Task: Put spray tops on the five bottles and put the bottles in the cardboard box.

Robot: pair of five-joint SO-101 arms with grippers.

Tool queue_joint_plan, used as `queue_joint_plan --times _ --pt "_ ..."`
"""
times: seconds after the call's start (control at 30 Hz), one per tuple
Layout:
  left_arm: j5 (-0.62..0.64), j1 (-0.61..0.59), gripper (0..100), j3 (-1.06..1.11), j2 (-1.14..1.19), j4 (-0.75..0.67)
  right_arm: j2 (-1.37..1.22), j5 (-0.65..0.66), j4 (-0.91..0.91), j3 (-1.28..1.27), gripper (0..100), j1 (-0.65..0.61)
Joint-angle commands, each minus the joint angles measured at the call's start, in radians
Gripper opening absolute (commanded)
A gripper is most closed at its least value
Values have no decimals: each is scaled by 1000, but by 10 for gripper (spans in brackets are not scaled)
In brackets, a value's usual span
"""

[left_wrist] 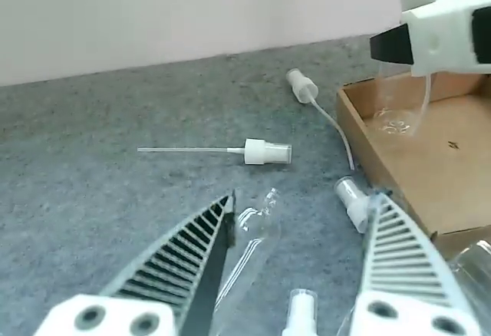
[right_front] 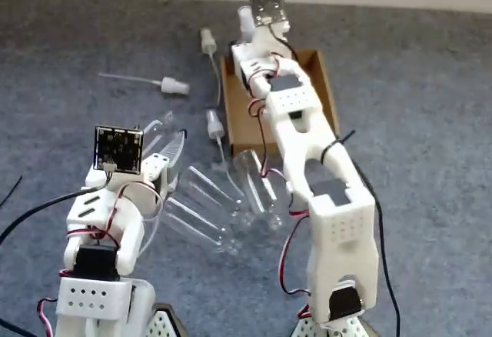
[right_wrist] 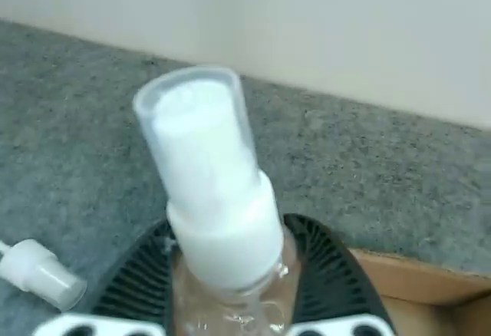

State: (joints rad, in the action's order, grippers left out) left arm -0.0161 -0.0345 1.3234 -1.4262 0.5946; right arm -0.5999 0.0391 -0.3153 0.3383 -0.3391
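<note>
My right gripper (right_front: 250, 43) is shut on a clear bottle (right_wrist: 230, 305) with a white spray top (right_wrist: 209, 175), upright over the far end of the cardboard box (right_front: 324, 83). In the left wrist view that bottle (left_wrist: 400, 110) hangs down into the box (left_wrist: 430, 167). My left gripper (left_wrist: 304, 198) stands open, high over the carpet, above a clear bottle (left_wrist: 253, 236) lying on its side, with loose spray tops (left_wrist: 351, 200) (left_wrist: 301, 309) beside it. Several more clear bottles (right_front: 219, 202) lie between the arms. Other loose spray tops (right_front: 174, 85) (right_front: 208, 41) (right_front: 214, 126) lie left of the box.
Everything rests on grey carpet (right_front: 61, 52). A pale wall (left_wrist: 153, 14) runs behind the box. One spray top's long tube (left_wrist: 184, 149) stretches across the carpet, and another spray top (right_wrist: 38, 271) lies near the box's far corner.
</note>
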Motion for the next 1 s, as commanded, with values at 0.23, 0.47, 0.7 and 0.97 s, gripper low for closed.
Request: queue_joint_plan --times 0.23,0.47,0.7,0.97 --pt "-6 -13 248 -5 2 -23 -67 9 19 117 4 -2" --pt "-6 -13 248 -5 2 -23 -64 8 18 114 134 -13" --pt "-6 -13 248 -5 2 -23 -61 9 -79 128 202 -25" --pt "-9 19 248 -5 2 -17 -68 8 -199 257 284 -38"
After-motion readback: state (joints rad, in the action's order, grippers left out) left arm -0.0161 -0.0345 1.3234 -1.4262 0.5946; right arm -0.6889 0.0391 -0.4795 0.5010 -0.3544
